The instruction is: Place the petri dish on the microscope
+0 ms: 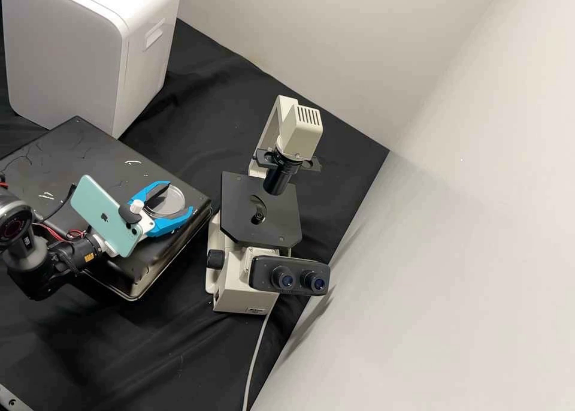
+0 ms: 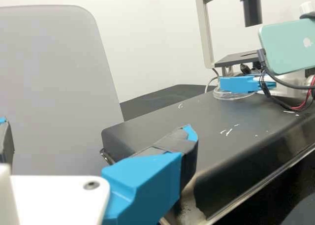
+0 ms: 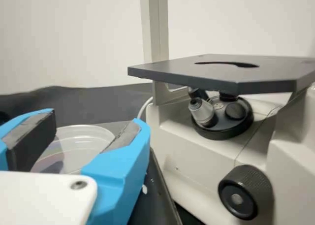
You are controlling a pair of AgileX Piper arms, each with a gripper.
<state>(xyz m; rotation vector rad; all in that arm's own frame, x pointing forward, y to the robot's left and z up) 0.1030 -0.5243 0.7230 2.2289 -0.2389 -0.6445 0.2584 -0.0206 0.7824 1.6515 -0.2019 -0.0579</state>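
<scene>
A clear petri dish [image 1: 168,199] rests on the near right corner of a flat black case [image 1: 72,159]. My right gripper [image 1: 169,202] is down around it, one blue finger on each side and touching its rim, so it is shut on the petri dish [image 3: 74,146]. The microscope [image 1: 257,261] stands just right of the case, its black stage [image 1: 236,204] bare under the condenser [image 1: 277,177]. The stage [image 3: 221,75] sits higher than the dish. My left gripper [image 2: 96,131] hangs open at the case's far end with nothing between its fingers.
A large white box [image 1: 90,45] stands at the back left, close to my left gripper. A teal phone-like device [image 1: 108,216] rides on the right wrist. The microscope's cable [image 1: 254,351] runs toward the front. A pale wall closes off the right side.
</scene>
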